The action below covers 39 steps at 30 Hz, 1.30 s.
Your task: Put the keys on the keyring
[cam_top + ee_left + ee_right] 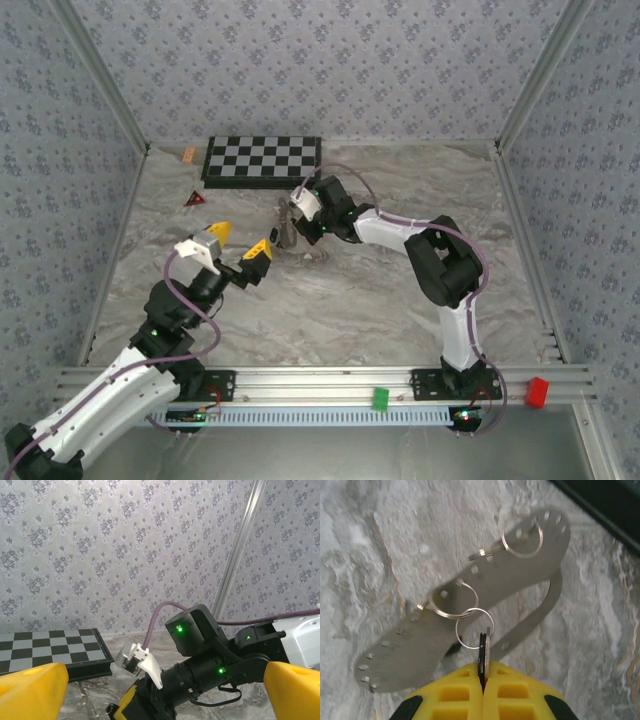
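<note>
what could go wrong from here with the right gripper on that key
The right gripper pinches the key by its thin edge, so it may twist or slip. The keyring on it seems linked to another ring on the perforated metal plate; a pull could drag that plate.

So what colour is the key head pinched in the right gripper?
Black key head, clearest in the right wrist view.

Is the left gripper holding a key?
No. The left gripper is open, its yellow fingers wide apart with nothing between them.
</note>
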{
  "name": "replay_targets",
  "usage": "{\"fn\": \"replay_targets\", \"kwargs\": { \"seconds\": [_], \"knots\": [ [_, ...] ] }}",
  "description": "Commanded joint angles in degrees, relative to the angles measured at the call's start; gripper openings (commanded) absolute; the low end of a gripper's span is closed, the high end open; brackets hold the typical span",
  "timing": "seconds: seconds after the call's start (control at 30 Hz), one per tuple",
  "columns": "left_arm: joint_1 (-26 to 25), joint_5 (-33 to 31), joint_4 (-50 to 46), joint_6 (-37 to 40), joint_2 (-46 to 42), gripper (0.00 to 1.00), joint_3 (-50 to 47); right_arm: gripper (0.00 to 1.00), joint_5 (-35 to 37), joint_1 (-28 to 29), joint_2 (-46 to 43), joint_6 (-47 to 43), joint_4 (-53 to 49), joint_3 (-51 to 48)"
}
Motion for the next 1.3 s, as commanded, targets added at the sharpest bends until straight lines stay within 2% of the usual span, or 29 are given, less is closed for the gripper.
{"fn": "replay_targets", "kwargs": {
  "seconds": [0.0,0.6,0.93,1.27],
  "knots": [
    [0.6,0.4,2.4,-0.4,0.3,1.0,0.3,0.0,-0.4,-1.1,-4.1,0.5,1.4,-2.4],
    [0.9,1.0,2.7,-0.9,1.1,1.0,0.2,0.0,2.3,-5.3,-10.8,-0.6,0.2,-16.7],
    [1.1,1.3,2.8,-1.3,1.0,1.0,0.3,0.0,9.9,-4.9,-13.3,-0.4,-8.6,-17.4],
    [1.3,1.8,2.5,-1.6,0.6,1.0,0.2,0.02,11.3,-4.9,-13.8,2.3,-17.0,-16.0]
  ]
}}
